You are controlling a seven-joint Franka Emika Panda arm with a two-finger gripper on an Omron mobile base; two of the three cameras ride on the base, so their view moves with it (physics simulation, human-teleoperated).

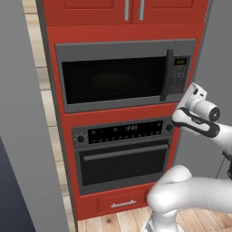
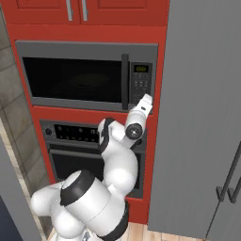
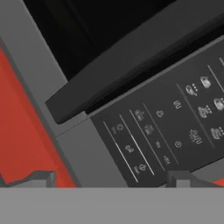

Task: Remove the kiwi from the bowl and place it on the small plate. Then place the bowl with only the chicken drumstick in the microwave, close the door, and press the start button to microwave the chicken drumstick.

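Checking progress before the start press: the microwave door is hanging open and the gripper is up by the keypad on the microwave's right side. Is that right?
Not quite. The microwave door is shut, flush with its frame in the left base view. The rest holds: the gripper is up by the keypad on the microwave's right side.

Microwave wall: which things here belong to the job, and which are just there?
Job:
microwave, door shut
its keypad
gripper, near the keypad

Not part of it:
oven
drawer
upper cabinets
grey fridge
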